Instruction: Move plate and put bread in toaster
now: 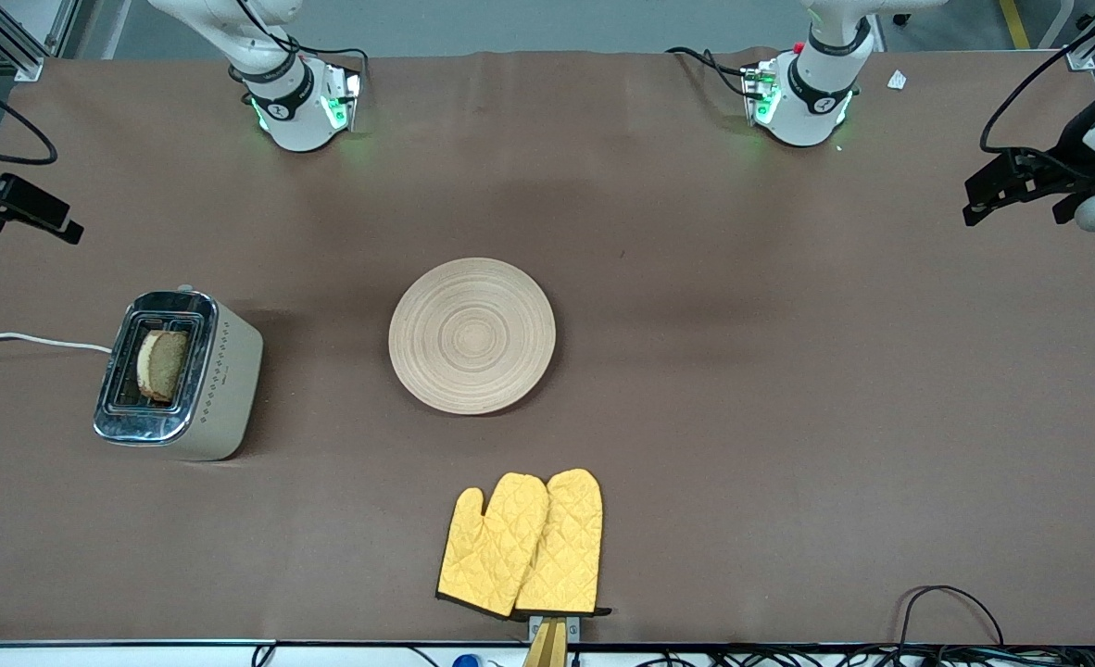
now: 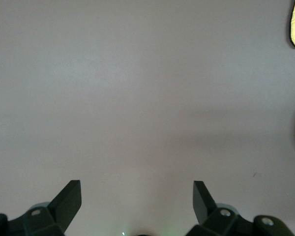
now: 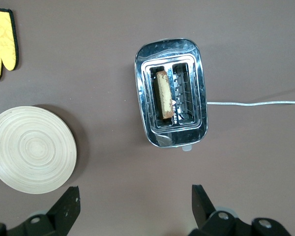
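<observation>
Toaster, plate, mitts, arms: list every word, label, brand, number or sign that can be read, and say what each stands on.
None can be read.
toaster: a faint mark on its cream side beside the row of dots, too small to read.
Round marks on the arm bases at the table's top edge: too blurred to read.
plate: only ring grooves, no text.
oven mitts: quilted yellow, no text.
bread, standing in one toaster slot: no text.

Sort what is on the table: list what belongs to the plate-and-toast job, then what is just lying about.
Part of the job:
- plate, at the table's middle
- bread, standing in a toaster slot
- toaster, toward the right arm's end
- left pincer and right pincer, both open, holding nothing

Just lying about:
- yellow oven mitts, nearer the front camera than the plate
</observation>
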### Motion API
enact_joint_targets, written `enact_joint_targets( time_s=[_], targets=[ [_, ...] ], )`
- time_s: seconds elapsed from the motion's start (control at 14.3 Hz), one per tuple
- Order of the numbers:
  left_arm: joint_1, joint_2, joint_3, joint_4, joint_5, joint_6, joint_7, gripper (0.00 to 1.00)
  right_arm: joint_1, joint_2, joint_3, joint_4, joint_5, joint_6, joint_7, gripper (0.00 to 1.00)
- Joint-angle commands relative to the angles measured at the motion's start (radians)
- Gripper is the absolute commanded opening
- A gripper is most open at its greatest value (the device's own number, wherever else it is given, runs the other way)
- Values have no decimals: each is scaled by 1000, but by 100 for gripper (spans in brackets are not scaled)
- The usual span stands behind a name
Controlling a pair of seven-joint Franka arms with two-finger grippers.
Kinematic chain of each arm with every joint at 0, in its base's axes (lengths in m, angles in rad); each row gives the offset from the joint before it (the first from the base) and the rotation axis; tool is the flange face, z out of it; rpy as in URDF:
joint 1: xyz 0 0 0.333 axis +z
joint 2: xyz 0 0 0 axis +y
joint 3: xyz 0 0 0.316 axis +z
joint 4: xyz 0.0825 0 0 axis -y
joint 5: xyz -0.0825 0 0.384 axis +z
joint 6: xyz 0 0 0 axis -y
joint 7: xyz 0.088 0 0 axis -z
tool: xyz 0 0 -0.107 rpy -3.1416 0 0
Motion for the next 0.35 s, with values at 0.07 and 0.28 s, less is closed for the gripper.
enact_joint_targets(
  time_s=[0.07,0.28],
  targets=[
    [3,-16,-2,7,3,-2,4,100,-10,-51,-2,-62,12,2,-29,100],
    [2,-16,-5,7,-1,-13,-10,100,-10,-50,2,-60,12,-1,-26,100]
  ],
)
